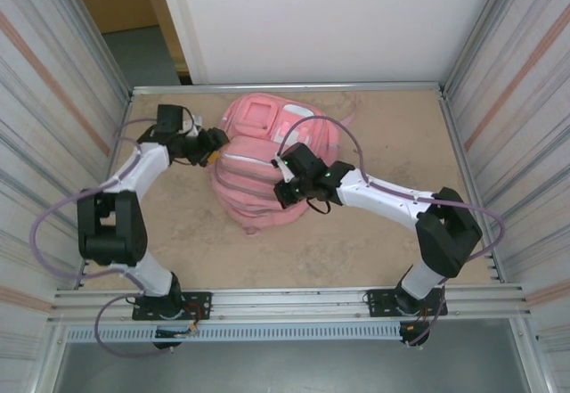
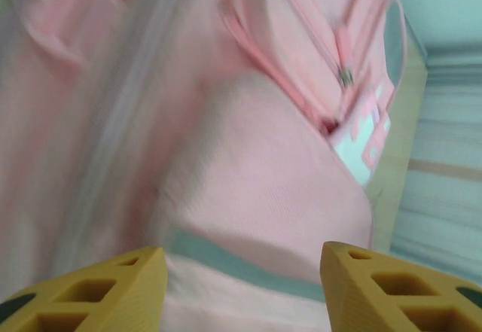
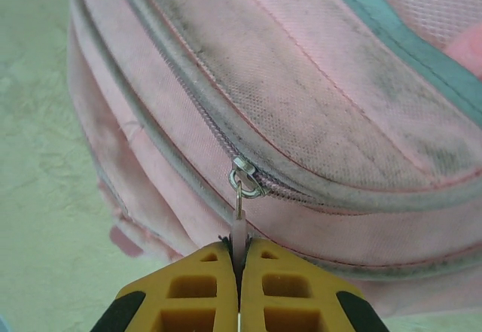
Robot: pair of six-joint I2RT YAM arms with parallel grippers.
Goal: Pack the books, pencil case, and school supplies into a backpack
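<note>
Left arm (image 1: 116, 224) folds at the elbow and reaches inward, left gripper (image 2: 241, 260) fingers (image 2: 113, 287) apparently wide apart in the blurry wrist view, while the right arm (image 1: 392, 199) stretches in from its side, right gripper (image 3: 239, 255) pinched tight on a thin zip pull (image 3: 239, 230).

backpack (image 1: 254, 175) on table (image 1: 374, 237) | left fingers (image 2: 113, 287) left | right fingers (image 3: 203, 290) front-right

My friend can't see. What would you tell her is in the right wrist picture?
The right end effector pinches the pale zip pull of a grubby pink backpack, jaws shut. Pale table shows at left.
</note>
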